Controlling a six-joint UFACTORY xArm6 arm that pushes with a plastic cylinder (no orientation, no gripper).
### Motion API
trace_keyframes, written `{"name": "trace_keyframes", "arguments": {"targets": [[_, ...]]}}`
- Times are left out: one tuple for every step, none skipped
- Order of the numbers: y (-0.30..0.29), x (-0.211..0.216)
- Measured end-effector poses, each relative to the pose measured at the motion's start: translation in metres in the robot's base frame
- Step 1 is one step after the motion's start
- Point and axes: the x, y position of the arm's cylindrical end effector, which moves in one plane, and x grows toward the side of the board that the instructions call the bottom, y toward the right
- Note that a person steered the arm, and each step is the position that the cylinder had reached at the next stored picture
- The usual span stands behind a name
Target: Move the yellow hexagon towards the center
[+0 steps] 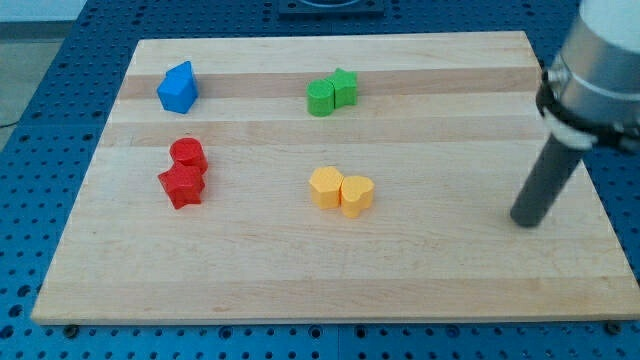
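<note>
The yellow hexagon (325, 187) lies near the middle of the wooden board (330, 280), touching a yellow heart-shaped block (357, 194) on its right. My tip (525, 221) rests on the board far to the view's right of both yellow blocks, well apart from them. The dark rod rises from the tip up to the arm at the view's top right.
A blue block (178, 88) lies at the top left. A green cylinder (320, 98) and a green star (344, 87) touch at the top middle. A red cylinder (188, 154) and a red star (183, 186) touch at the left.
</note>
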Motion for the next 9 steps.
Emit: {"name": "trace_keyframes", "arguments": {"targets": [[-0.03, 0.027], [-0.079, 0.027], [-0.128, 0.02], [-0.162, -0.009], [-0.197, -0.016], [-0.205, -0.035], [-0.208, -0.057], [-0.21, -0.079], [-0.213, -0.108]]}}
